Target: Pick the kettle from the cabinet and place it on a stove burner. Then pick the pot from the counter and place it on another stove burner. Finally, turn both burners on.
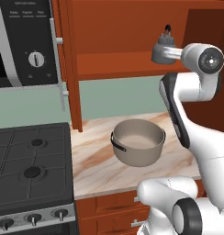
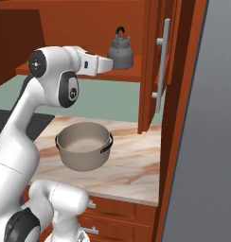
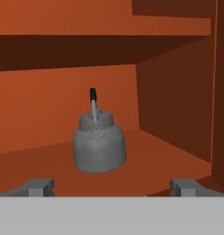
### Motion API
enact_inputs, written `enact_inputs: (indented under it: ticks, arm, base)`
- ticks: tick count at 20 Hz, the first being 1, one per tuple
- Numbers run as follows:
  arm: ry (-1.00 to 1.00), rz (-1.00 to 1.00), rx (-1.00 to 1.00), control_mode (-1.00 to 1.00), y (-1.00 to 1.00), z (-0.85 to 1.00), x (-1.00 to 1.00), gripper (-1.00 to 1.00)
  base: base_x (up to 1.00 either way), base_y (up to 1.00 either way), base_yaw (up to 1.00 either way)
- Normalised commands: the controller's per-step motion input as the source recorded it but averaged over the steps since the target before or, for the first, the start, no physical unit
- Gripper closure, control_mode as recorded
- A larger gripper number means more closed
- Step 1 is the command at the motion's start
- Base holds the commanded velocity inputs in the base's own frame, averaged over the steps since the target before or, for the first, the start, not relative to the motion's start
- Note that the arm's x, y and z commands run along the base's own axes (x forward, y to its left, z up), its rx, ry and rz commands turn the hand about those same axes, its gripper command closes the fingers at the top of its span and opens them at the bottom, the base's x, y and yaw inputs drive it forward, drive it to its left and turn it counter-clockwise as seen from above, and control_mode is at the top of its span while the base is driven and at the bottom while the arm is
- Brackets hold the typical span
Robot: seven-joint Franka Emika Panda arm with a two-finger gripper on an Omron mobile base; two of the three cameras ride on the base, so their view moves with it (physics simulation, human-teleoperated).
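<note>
On my far left the stove [image 1: 31,174] sits black and bare, its burners [image 1: 32,172] uncovered under the grates and the knobs [image 1: 33,219] lined along the silver front, which I judge leaves both spots free for what I have to bring over. Just to the right of it the counter [image 1: 93,160] carries the pot [image 1: 137,141], upright and open-mouthed, standing well apart from the stove edge; I take it that it waits there because the kettle comes first. Above the pot the cabinet [image 2: 150,71] stands with its door [image 2: 160,66] swung out to the right, the long silver bar handle [image 2: 164,66] facing me, so the shelf [image 2: 122,75] is open to my reach. On that shelf the kettle [image 3: 99,146] rests upright, its thin black handle [image 3: 92,95] arching over the top, set back from the shelf's front lip with bare wood around it. My gripper [image 3: 112,187] is held level at shelf height and pointed straight at the kettle, its fingertips [image 3: 39,187] spread wide to either side and grasping nothing, with the kettle centred between them but some way ahead. I judge I am lined up this way so that a straight push forward would bring the body between the fingers without knocking it. The cabinet's right wall [image 3: 178,114] is near, so drifting rightward could catch it.
</note>
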Motion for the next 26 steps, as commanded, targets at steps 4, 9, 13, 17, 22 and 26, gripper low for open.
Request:
enact_inputs:
  ticks: [4, 9, 13, 17, 22, 26]
  arm:
    - [0.00, 0.00, 0.00, -1.00, -0.03, 0.02, 0.28, -1.00]
    - [-0.01, 0.00, 0.00, -1.00, 0.00, 0.08, 0.18, -1.00]
    - [-0.01, 0.00, 0.00, -1.00, 0.00, 0.07, 0.13, -1.00]
    - [-0.02, 0.00, 0.00, -1.00, 0.00, 0.07, 0.16, -1.00]
    - [0.00, 0.00, 0.00, -1.00, 0.00, 0.00, 0.32, -1.00]
    - [0.00, 0.00, 0.00, -1.00, 0.00, 0.00, 0.35, -1.00]
  base:
    - [0.00, 0.00, 0.00]
    - [0.00, 0.00, 0.00]
    - [0.00, 0.00, 0.00]
    - [0.00, 0.00, 0.00]
    - [0.00, 0.00, 0.00]
    - [0.00, 0.00, 0.00]
